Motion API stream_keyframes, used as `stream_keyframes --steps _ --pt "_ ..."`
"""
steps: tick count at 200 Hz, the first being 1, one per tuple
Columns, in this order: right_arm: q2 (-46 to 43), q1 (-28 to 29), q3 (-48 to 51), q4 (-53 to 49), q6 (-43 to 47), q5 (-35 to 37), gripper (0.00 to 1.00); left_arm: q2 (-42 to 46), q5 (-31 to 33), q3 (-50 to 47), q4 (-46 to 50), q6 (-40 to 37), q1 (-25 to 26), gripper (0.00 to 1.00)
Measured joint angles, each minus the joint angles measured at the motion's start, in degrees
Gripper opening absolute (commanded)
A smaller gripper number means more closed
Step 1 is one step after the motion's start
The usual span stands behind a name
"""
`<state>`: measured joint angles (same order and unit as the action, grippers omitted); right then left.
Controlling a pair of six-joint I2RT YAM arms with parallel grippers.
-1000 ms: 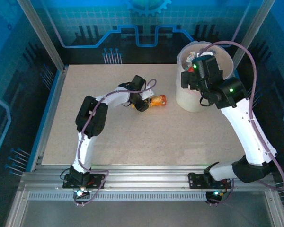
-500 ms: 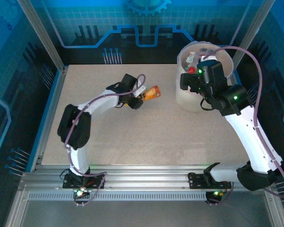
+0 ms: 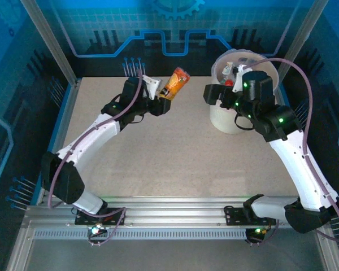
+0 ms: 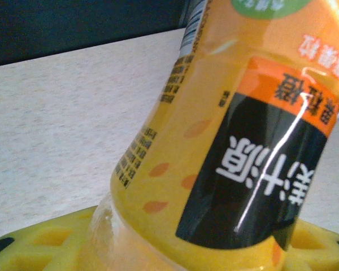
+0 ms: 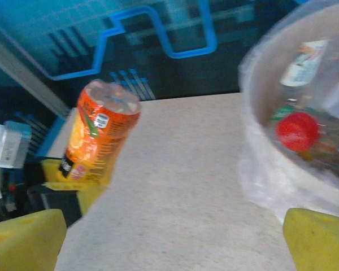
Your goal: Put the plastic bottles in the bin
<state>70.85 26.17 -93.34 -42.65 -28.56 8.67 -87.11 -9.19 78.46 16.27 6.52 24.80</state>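
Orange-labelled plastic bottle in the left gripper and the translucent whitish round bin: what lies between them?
Bare speckled tabletop separates bottle and bin, seen in the right wrist view.

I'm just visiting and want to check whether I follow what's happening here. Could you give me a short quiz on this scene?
1. True or false: the orange bottle lies on the table, free of the left gripper.
2. The bin holds: A nothing, B bottles, C tools.
3. Fill in: the right gripper stands ____.
Key: 1 false, the left gripper holds it in the air; 2 B; 3 open.
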Motion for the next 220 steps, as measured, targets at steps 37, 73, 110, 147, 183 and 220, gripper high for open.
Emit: stream_keyframes --steps 37,73,110,147,183,220 --pt "3.74 -0.11 0.00 5.88 -1.53 -9.77 0.99 2.91 -8.90 -1.79 -5.07 7.19 0.00 0.52" --pt "8.26 0.28 -0.09 9.75 -1.90 -16.20 0.97 3.41 -15.80 -2.38 -7.93 11.54 0.00 0.53" --pt "12.09 1.95 -2.08 11.06 -1.44 -18.43 0.95 3.41 -21.88 -3.19 -10.86 14.60 0.00 0.53" --pt "13.86 2.08 -3.65 12.44 -1.22 -19.43 0.93 3.45 -26.03 -3.48 -12.72 15.72 0.17 0.53" --pt "14.38 2.45 -4.96 13.62 -0.24 -18.99 0.81 3.52 -28.68 -3.67 -12.76 15.56 1.05 0.53" --pt "14.40 3.10 -6.05 13.27 0.98 -17.44 0.49 3.74 -29.73 -3.72 -12.98 14.73 1.81 0.63"
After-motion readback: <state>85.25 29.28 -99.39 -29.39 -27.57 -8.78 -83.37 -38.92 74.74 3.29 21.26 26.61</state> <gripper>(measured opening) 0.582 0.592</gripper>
